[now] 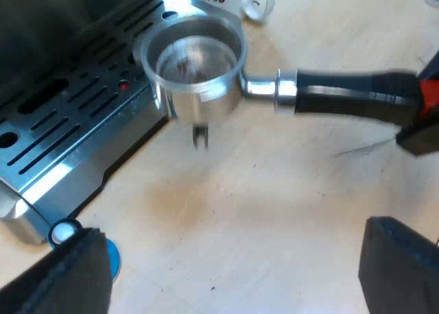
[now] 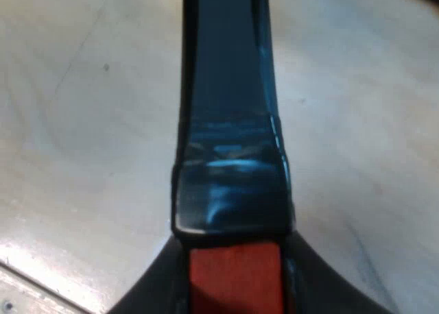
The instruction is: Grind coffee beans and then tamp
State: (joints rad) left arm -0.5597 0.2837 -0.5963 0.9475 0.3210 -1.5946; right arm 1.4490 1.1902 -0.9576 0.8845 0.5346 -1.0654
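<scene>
Holder (image 1: 199, 88) loose: basket just beside the drip tray (image 1: 68, 122), over the bench (image 1: 260, 211), with only a trace of grounds inside. Right pincer (image 2: 234, 280) clenched on its red handle end. Left pincer (image 1: 233, 273) released, blue tamper (image 1: 112, 259) by one finger. Judged: grinding not yet done. Next move: keep the basket level and carry it in for grinding.

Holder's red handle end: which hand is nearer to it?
Right. The right hand grips the holder at its red end; the left hand hangs open over the table, apart from the holder.
</scene>
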